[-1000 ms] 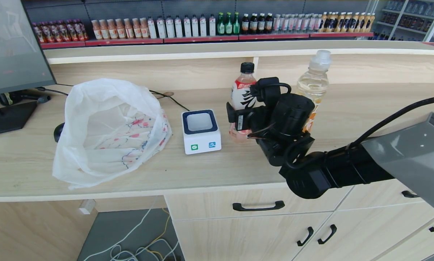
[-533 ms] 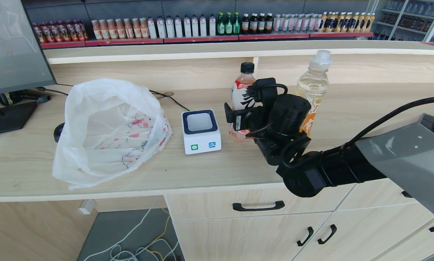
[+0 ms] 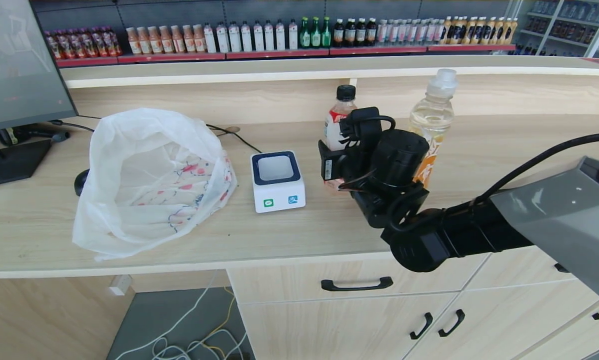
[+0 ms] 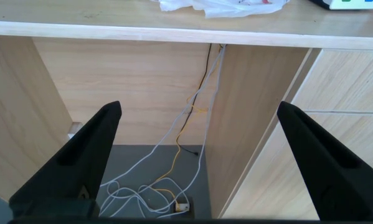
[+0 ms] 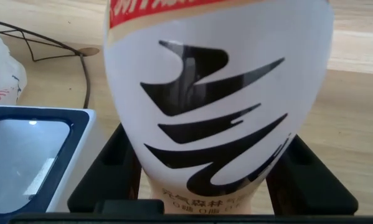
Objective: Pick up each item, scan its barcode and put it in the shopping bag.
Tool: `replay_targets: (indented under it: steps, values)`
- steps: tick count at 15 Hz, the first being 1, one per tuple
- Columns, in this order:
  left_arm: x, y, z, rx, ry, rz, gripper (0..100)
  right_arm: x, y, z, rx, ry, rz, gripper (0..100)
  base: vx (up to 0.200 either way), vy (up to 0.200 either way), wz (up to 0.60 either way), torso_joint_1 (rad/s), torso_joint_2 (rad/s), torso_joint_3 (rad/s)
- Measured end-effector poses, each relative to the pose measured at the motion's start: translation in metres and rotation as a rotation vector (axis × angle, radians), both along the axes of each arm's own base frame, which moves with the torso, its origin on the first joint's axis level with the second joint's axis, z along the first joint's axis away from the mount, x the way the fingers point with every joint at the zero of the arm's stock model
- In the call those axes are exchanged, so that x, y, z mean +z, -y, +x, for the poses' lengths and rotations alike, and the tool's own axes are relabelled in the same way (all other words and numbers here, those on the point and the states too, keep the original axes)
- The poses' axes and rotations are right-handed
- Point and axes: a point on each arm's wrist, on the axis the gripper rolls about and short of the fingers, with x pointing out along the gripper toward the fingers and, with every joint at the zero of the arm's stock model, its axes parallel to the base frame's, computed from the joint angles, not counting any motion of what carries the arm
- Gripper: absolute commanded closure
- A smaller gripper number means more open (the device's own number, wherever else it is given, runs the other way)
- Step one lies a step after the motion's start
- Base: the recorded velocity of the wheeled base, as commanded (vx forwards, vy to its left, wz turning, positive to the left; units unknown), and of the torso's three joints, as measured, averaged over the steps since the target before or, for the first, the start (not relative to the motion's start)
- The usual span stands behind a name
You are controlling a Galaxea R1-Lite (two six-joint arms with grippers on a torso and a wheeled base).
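**Surface.** Light wood counter (image 3: 329, 230) with a raised back ledge; drawers (image 3: 357, 285) with black handles below, loose cables (image 3: 189, 340) on the floor under the open section.

**Room.** Shop shelf (image 3: 279, 37) of bottled drinks along the back wall. Dark monitor (image 3: 19, 65) at the counter's far left.

**On the counter.**
- Bag (image 3: 149, 180): white plastic, mouth open, on the left.
- Scanner (image 3: 278, 181): small white box with a dark-framed window on top, just right of the bag and apart from it.
- Pink bottle (image 3: 335, 125): black cap, white label with black strokes, upright, near the scanner's right side. Its base is hidden, so contact with the counter cannot be told.
- Yellow bottle (image 3: 433, 117): pale cap, upright, further right and apart from the pink one.

**Bottle and pincer.** The pink bottle (image 5: 217, 124) stands between the right gripper's fingers, which flank its lower body; the scanner's window lies just beside it.

**Right gripper** (image 3: 337, 165): closed around the pink bottle, one black finger against each side.

**Left gripper** (image 4: 198, 162): below the counter's edge, over the cables (image 4: 174, 180), fingers spread wide, holding nothing.
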Motion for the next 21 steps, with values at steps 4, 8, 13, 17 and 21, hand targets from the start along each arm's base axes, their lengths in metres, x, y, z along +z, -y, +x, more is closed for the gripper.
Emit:
replay_targets:
  steps: [4,8,13,17,21]
  values:
    - [0.0,0.0,0.0,0.0,0.0,0.0,0,0.004,0.001,-0.002,-0.006,0.008,-0.027,100,0.0,0.0,0.0,0.0,0.0,0.0]
    - [0.0,0.0,0.0,0.001,0.0,0.0,0,0.011,0.0,-0.009,-0.008,0.027,-0.041,100,0.0,0.0,0.0,0.0,0.0,0.0]
    - [0.0,0.0,0.0,0.0,0.0,0.0,0,0.04,0.007,-0.021,-0.017,0.082,-0.05,100,0.0,0.0,0.0,0.0,0.0,0.0]
    - [0.0,0.0,0.0,0.0,0.0,0.0,0,0.086,0.028,-0.049,-0.03,0.119,-0.062,100,0.0,0.0,0.0,0.0,0.0,0.0]
    - [0.0,0.0,0.0,0.001,0.0,0.0,0,0.114,0.059,-0.089,-0.043,0.144,-0.079,100,0.0,0.0,0.0,0.0,0.0,0.0]
